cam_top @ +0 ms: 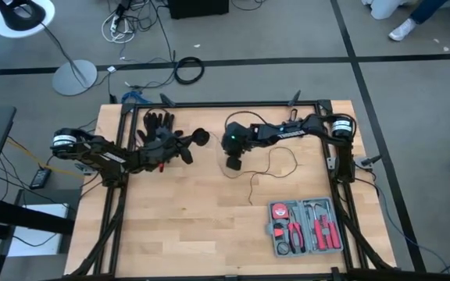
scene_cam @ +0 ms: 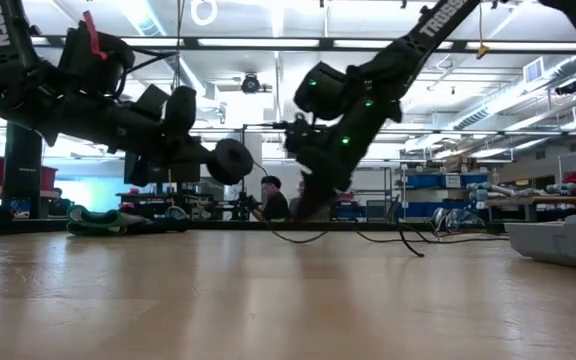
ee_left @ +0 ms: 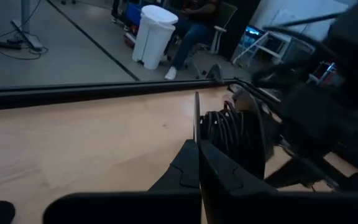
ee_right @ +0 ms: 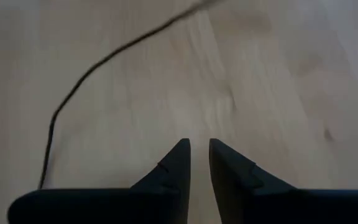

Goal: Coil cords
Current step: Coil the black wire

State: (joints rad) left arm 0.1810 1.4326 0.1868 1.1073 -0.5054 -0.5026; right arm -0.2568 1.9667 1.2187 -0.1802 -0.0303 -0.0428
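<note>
On the wooden table [cam_top: 186, 226], the left gripper [cam_top: 187, 148] clamps the disc [cam_top: 201, 137]; the right gripper [ee_right: 199, 155] stands slightly parted.

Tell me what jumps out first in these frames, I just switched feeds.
The left gripper stands out, raised off the table near its far left and shut on the small round black disc, with wire wound beside it. From there the thin black wire trails loose across the middle of the table, past the right gripper, whose fingers stand slightly apart over bare wood. An open tool case sits at the near right.
</note>
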